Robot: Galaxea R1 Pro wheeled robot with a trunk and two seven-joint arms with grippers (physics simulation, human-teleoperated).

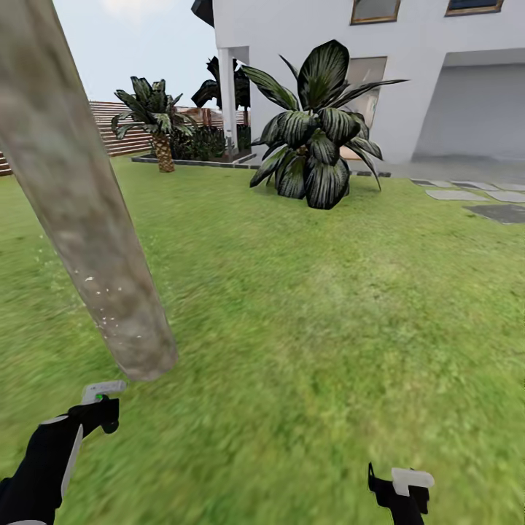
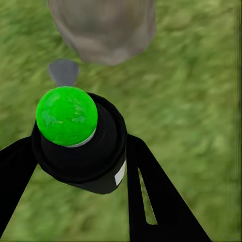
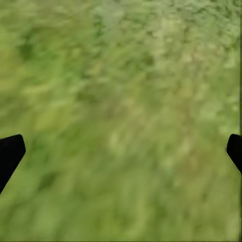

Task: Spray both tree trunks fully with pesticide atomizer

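Grey tree trunk (image 1: 80, 204) left, lawn (image 1: 328, 306) open

Thick leaning tree trunk (image 1: 87, 219) right ahead of the left gripper (image 1: 102, 408), blocking that side. Wide open lawn (image 1: 313, 313) ahead of the right gripper (image 1: 399, 488); big leafy plant (image 1: 313, 131) well beyond.

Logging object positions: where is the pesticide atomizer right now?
The atomizer is held in the left hand, low on the head view's left, just before the tree trunk's base.
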